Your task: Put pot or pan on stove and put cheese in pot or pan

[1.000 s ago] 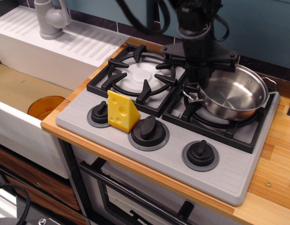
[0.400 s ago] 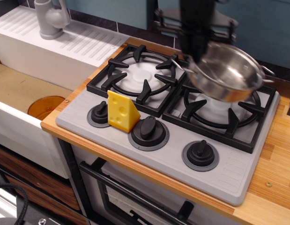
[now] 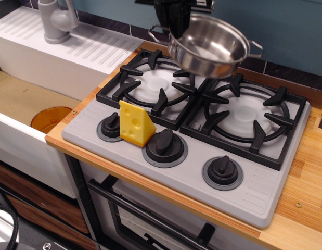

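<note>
At the far left a grey toy faucet [image 3: 55, 20] stood on a white ribbed drainboard [image 3: 93, 44], and below it lay a beige sink basin [image 3: 25, 96] with an orange drain ring [image 3: 50, 119] near its right wall. Next came the wooden surface [image 3: 306, 172], which carried the light grey two-burner stove [image 3: 254, 195]. On the stove's front strip the bright yellow cheese wedge [image 3: 135, 123] stood upright, its hole dimples facing the camera; it sat between the left knob [image 3: 110, 126] and the middle knob [image 3: 165, 146], touching or just overlapping the ring of each as far as the view showed. Behind the cheese the left burner grate [image 3: 150, 86] lay bare around its white disc. Above the seam between the two grates, the shiny stainless-steel pot [image 3: 208, 46] hung in the air, tilted with its open mouth turned toward the camera and clear of the grates, its inside empty. One wire loop handle [image 3: 256, 48] stuck out on the right side; the other, at upper left, ran into the dark end effector [image 3: 174, 15], which held the pot at that rim, though the fingers themselves were too dark and cropped to make out. Further right the right burner grate [image 3: 254, 115] was uncovered, and the right knob [image 3: 222, 171] sat on the front strip.
</note>
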`<state>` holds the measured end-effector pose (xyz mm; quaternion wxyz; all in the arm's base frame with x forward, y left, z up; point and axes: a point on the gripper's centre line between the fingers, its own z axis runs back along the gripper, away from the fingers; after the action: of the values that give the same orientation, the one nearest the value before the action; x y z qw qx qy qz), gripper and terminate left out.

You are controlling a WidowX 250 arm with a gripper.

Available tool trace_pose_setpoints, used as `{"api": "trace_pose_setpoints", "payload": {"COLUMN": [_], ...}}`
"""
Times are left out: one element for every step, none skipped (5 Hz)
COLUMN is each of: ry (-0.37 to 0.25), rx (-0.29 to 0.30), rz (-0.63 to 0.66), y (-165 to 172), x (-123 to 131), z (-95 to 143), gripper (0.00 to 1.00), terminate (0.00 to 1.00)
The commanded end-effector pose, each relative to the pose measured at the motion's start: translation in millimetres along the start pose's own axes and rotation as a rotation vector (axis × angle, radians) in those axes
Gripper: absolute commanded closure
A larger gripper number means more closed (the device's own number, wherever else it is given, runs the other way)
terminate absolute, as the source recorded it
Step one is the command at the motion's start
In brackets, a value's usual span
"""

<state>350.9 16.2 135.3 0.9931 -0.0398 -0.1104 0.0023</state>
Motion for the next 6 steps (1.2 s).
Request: {"api": "trace_pose_setpoints", "payload": {"ry": [-0.064, -0.052, -0.053, -0.044, -0.043, -0.048], "rx": [-0.023, -0.036, -0.037, -0.044, -0.043, -0.041], "rz": [-0.043, -0.032, -0.021, -0.007, 0.003, 0.013], "y": [37.5, 48.1, 60.1, 72.5, 86.5, 101.9], "x": [24.2, 30.2, 30.1, 28.6, 24.6, 15.1], "z": [4.8, -0.1, -5.9, -9.5, -13.3, -19.7], "gripper": [1.00, 1.00, 1.00, 1.00, 1.00, 1.00], "terminate": [0.00, 0.00, 0.00, 0.00, 0.00, 0.00]}}
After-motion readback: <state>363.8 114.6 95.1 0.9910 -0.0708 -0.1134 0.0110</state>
